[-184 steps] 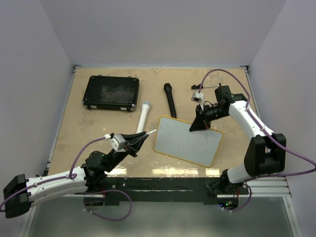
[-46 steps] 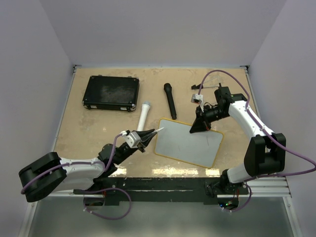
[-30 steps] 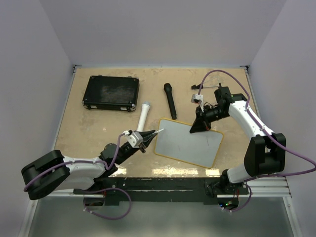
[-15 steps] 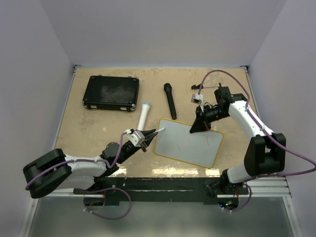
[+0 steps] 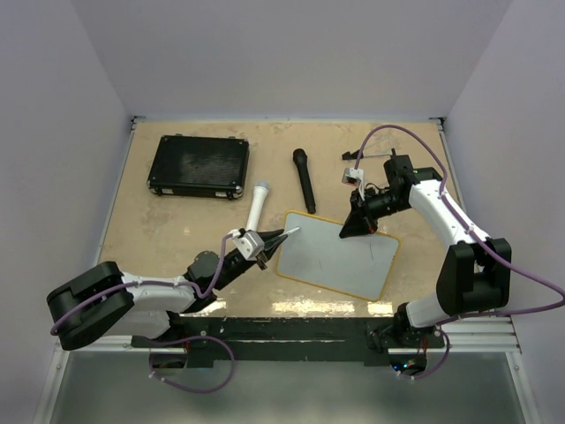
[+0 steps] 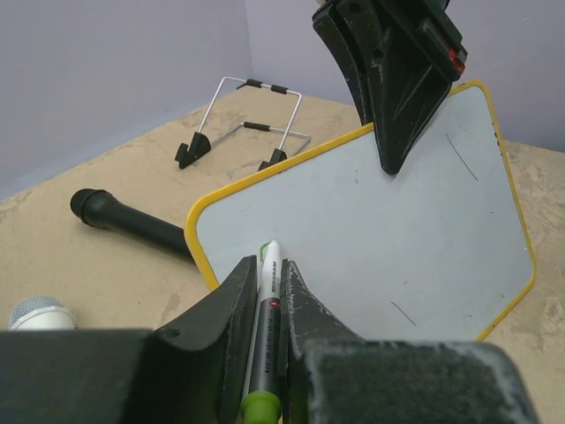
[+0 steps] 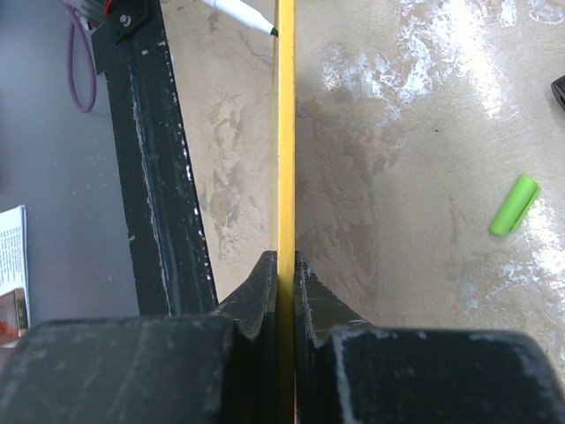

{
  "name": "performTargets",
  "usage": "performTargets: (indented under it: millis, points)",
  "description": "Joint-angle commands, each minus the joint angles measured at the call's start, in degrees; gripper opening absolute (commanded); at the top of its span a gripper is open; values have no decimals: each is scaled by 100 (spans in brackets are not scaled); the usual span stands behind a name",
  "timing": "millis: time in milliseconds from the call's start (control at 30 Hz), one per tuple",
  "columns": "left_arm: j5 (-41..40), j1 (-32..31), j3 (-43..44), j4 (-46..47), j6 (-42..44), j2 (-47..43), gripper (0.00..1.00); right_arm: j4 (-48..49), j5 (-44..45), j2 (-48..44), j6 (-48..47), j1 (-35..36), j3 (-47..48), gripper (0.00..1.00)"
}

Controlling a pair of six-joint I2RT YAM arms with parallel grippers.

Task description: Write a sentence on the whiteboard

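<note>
Whiteboard (image 5: 336, 254) sits right of centre on the bench (image 5: 177, 230), skewed, with its yellow rim all round and a couple of short thin strokes on the white face. The right pincer (image 5: 356, 224) is clamped narrow on the board's far rim; in the right wrist view the rim runs as a yellow line straight between the two black fingers (image 7: 260, 283). The left pincer (image 5: 275, 239) is closed on a marker (image 6: 265, 291), white barrel with a green end, pointing at the board's left corner. The tip is over the white surface just inside the rim, but I cannot tell whether it touches. A loose green cap (image 7: 514, 205) lies on the bench beyond the board. Black microphone (image 5: 305, 179) and white microphone (image 5: 257, 205) lie farther back, near the board's far-left corner. Black case (image 5: 198, 165) is at far left, well apart. A wire stand (image 6: 238, 124) is behind the board.
</note>
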Motion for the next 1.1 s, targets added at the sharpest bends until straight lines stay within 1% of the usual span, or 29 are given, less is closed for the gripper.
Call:
performTargets:
  millis: [0, 500, 733, 900, 1067]
  points:
    - [109, -20, 189, 274, 37, 105, 0, 252, -166, -77, -345, 23, 117, 0]
    - [118, -20, -232, -34, -130, -291, 0, 226, -166, -50, -362, 23, 143, 0]
    - [-48, -20, -382, -148, -165, -449, 0, 234, -157, -51, -362, 14, 126, 0]
    - [-277, -11, -365, -174, -103, -590, 0, 234, -157, -68, -362, 23, 135, 0]
    - [-216, -20, -215, -113, -42, -529, 0, 226, -157, -59, -362, 23, 135, 0]
